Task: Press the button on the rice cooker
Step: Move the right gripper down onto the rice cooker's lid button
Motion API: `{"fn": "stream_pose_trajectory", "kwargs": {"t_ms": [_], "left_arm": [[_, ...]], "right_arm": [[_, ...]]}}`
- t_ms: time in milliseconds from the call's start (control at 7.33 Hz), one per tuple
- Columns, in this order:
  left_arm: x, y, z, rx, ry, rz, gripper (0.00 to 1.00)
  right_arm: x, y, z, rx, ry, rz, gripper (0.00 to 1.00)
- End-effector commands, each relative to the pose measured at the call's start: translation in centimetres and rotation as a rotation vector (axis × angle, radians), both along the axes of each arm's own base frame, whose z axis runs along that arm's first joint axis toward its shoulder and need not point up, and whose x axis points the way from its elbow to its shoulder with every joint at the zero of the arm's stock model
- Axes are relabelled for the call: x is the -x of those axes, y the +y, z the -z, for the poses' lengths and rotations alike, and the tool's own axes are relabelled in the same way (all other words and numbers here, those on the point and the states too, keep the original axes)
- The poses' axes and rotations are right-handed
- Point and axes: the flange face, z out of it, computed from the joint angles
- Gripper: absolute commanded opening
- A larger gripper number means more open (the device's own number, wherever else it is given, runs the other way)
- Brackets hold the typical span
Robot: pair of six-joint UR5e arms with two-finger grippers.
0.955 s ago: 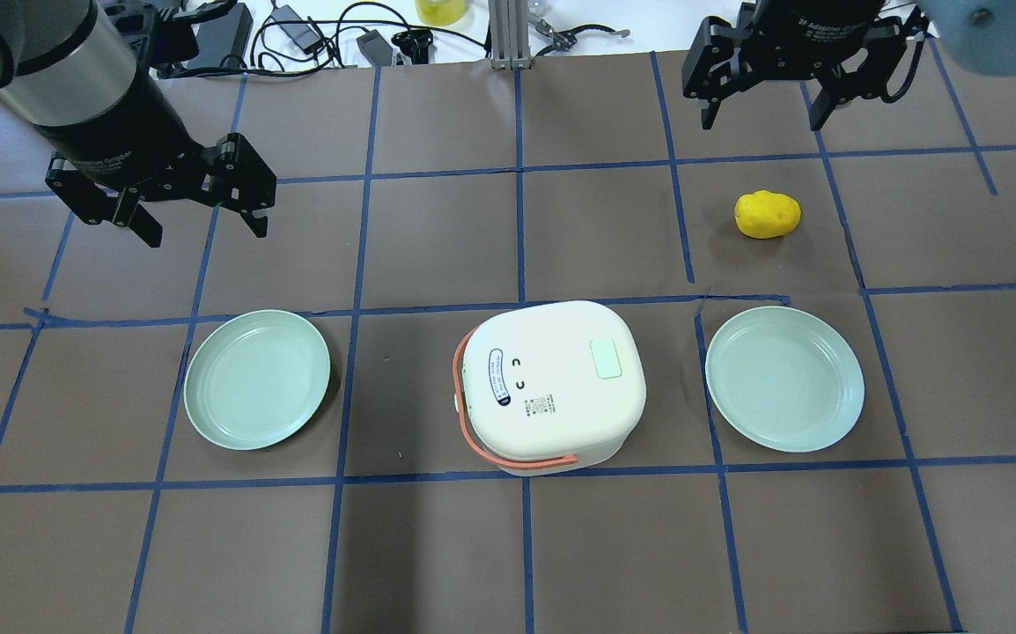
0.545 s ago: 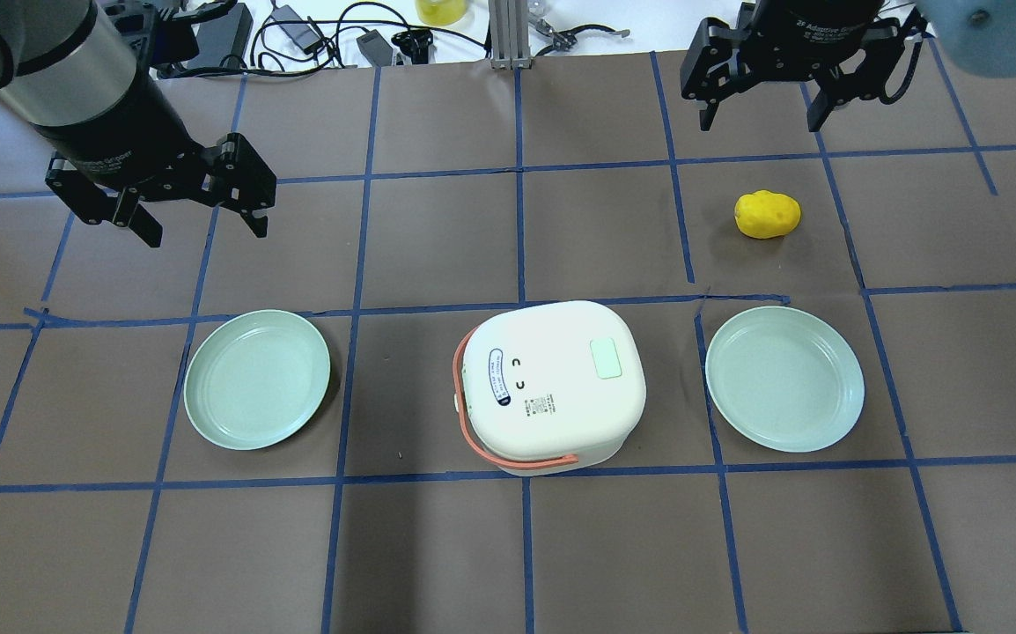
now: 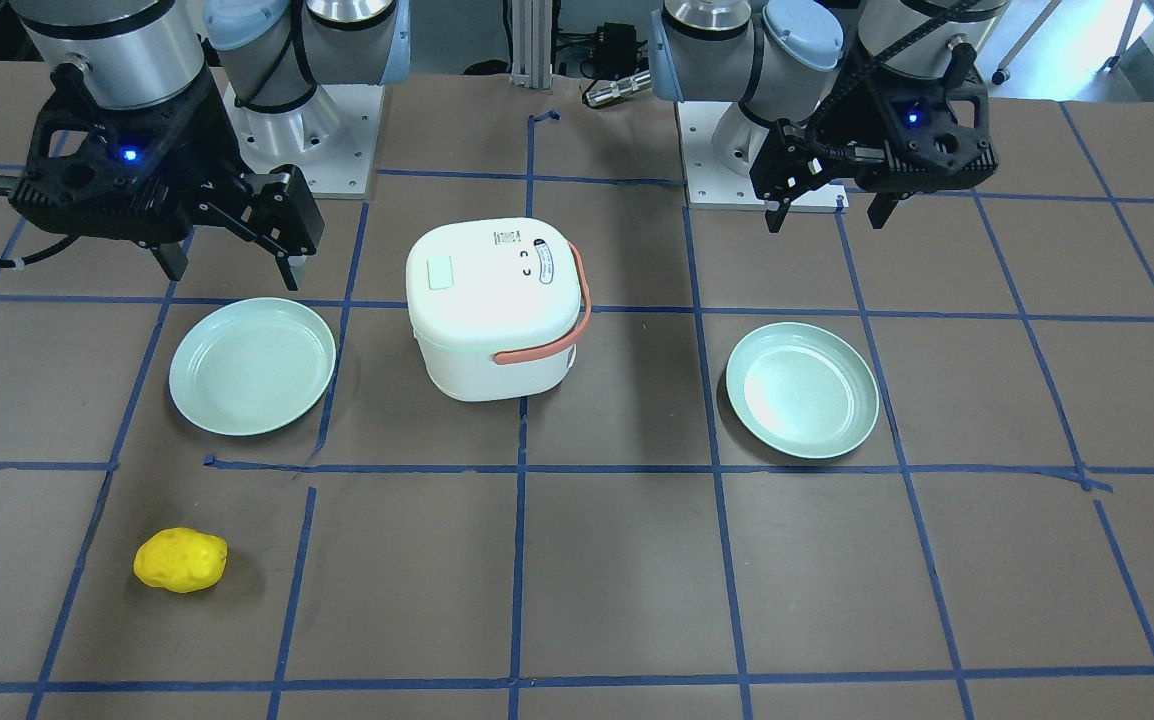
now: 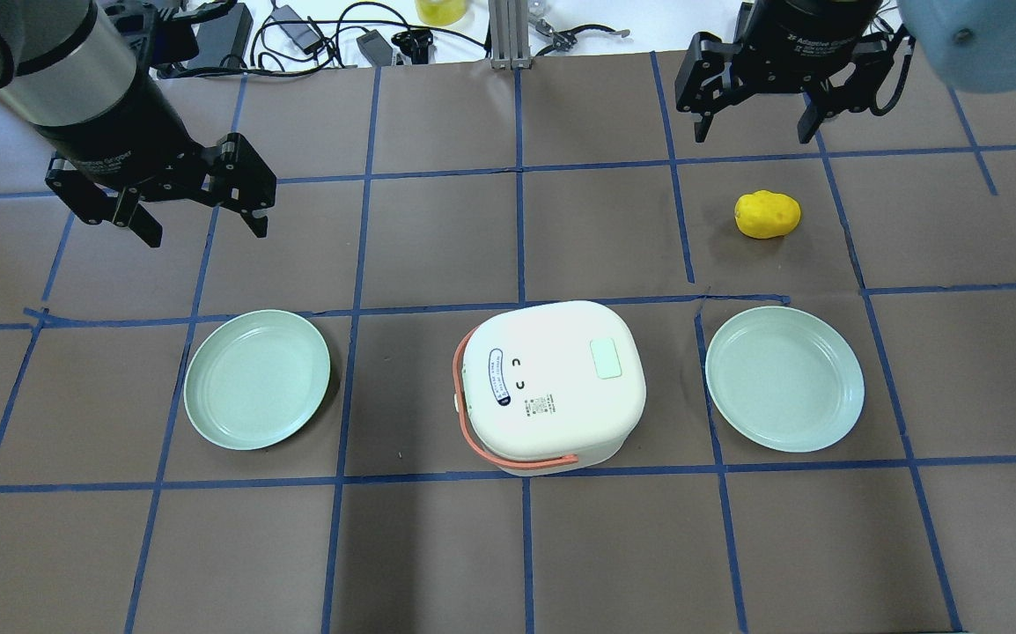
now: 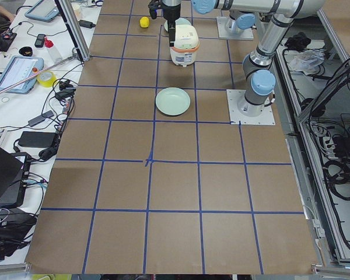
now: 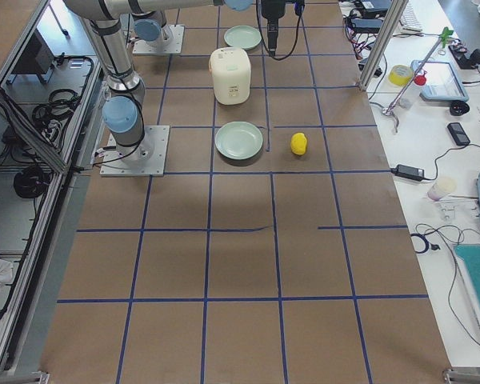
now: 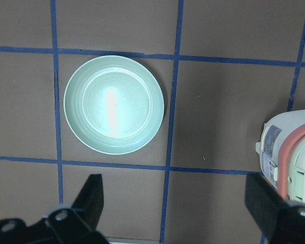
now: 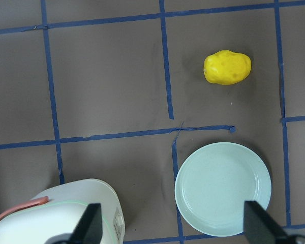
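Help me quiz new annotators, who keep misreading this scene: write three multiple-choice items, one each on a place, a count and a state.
1. Where is the yellow potato?
A. on a plate
B. on the bare table
C. on the cooker's lid

2. How many green plates are out?
A. one
B. two
C. three

3. How are the left gripper and right gripper?
A. both open
B. both shut
C. one shut on the handle

Key:
1. B: it lies apart from both plates.
2. B: one sits on each side of the rice cooker.
3. A: the fingers are spread and hold nothing.
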Motion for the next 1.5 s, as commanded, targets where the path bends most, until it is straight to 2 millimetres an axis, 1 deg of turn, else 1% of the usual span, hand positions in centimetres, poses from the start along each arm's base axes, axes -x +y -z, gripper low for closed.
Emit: {"fn": "stream_pose_trajectory", "kwargs": {"t_ms": [0, 136, 273, 409, 545, 682, 818, 955, 1091, 1227, 1364], "left_arm": [[0.0, 0.0, 0.0, 0.000, 0.000, -0.001, 1.00], [0.0, 0.0, 0.0, 0.000, 0.000, 0.000, 1.00], [0.0, 0.0, 0.0, 0.000, 0.000, 0.000, 1.00], [0.0, 0.0, 0.0, 0.000, 0.000, -0.001, 1.00], [0.0, 0.0, 0.0, 0.000, 0.000, 0.000, 1.00], [0.0, 0.0, 0.0, 0.000, 0.000, 0.000, 1.00], [0.0, 0.0, 0.0, 0.000, 0.000, 0.000, 1.00], [0.0, 0.0, 0.0, 0.000, 0.000, 0.000, 1.00], [0.0, 0.0, 0.0, 0.000, 0.000, -0.001, 1.00], [0.0, 0.0, 0.0, 0.000, 0.000, 0.000, 1.00], [0.0, 0.0, 0.0, 0.000, 0.000, -0.001, 1.00]], "right_arm": [[-2.2, 1.0, 1.3, -0.025, -0.001, 0.009, 0.82], [-4.2, 2.0, 2.5, -0.046, 0.001, 0.044, 0.65], [-6.8, 3.4, 3.9, -0.075, 0.001, 0.043, 0.45], [-9.2, 5.1, 5.7, -0.106, 0.016, 0.016, 0.40], [-10.6, 6.7, 7.7, -0.143, 0.035, 0.001, 0.25], [-11.3, 8.3, 9.6, -0.182, 0.045, -0.022, 0.18], [-11.1, 9.6, 10.6, -0.201, 0.053, -0.037, 0.14], [-11.1, 10.0, 11.7, -0.203, 0.047, -0.054, 0.05], [-11.6, 10.6, 13.0, -0.196, 0.046, -0.070, 0.01], [-12.4, 10.9, 14.2, -0.149, 0.032, -0.088, 0.02], [-12.5, 10.9, 15.2, -0.111, 0.022, -0.109, 0.02]]}}
